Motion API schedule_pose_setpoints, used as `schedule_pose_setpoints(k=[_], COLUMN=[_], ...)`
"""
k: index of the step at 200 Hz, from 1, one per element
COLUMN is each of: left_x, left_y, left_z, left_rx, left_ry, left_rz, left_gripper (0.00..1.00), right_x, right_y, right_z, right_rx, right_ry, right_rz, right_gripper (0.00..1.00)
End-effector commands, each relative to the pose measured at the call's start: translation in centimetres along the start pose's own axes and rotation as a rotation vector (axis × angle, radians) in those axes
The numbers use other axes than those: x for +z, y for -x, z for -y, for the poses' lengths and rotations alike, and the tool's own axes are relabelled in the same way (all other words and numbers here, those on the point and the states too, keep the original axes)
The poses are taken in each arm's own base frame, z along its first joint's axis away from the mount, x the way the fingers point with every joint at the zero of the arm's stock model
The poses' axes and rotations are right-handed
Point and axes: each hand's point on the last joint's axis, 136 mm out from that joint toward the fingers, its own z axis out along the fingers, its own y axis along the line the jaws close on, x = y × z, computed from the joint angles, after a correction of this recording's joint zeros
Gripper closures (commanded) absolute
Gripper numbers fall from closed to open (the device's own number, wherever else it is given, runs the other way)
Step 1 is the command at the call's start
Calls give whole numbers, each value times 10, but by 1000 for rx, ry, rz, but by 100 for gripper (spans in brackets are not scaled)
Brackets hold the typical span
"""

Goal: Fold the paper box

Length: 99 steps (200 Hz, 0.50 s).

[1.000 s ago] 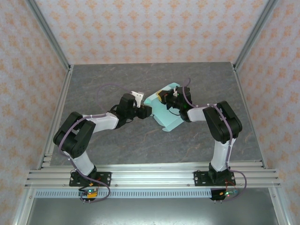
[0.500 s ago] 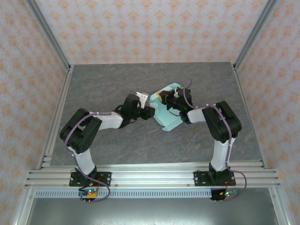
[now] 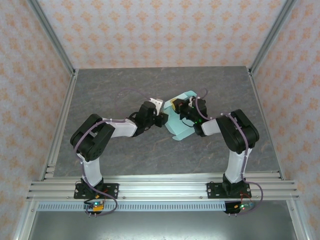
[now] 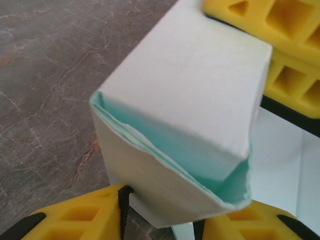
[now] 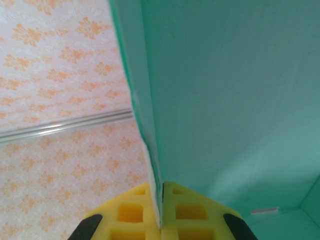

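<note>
Grey marbled desk (image 3: 125,150) forms the floor of the cell in the top view, closed in by orange-patterned wallpaper (image 3: 150,30), with aluminium framing (image 3: 160,187) along the lower edge. I see the paper box (image 3: 181,125) just right of frame centre, a pale mint sheet partly raised off the desk. The left pincer (image 3: 162,119) meets its left edge. The right pincer (image 3: 176,106) is at its upper part, so the arms reach the box from either side.

Left wrist view: the desk (image 4: 50,75) occupies the upper left. The paper box (image 4: 190,85) runs as a folded white-and-mint block from the upper right to the lower centre, its mint-lined open end facing the camera. The left pincer (image 4: 160,222) shows one of its yellow fingers (image 4: 85,220) at the lower left and the other at the lower right, with the box end between them. The jaws stand apart; I cannot tell whether they press on the card or merely flank it. Yellow fingers (image 4: 280,25) of the right pincer sit at the upper right, against the far end of the box.

Right wrist view: wallpaper (image 5: 60,75) and a strip of rail (image 5: 65,127) occupy the left half. The paper box (image 5: 230,100) covers the right half as a mint wall. The right pincer (image 5: 161,212) is clenched on the edge of that card, with the thin sheet nipped between its fingers (image 5: 130,215) at the lower centre.
</note>
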Motion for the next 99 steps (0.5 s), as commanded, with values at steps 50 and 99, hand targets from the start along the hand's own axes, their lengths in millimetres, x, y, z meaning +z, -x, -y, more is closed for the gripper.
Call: schedule_pose_setpoints(k=[50,99], left_x=[22,25], left_y=[21,23], left_z=[24,27], left_rx=[24,-1], left_ry=[45,91], left_rz=[92,117], left_gripper=[64,80], right_x=[-20,-29], right_y=[4,-1], right_z=[4,23], right_rx=[27,-7], right_ry=[-37,-94], right_rz=[115,133], right_gripper=[100,100])
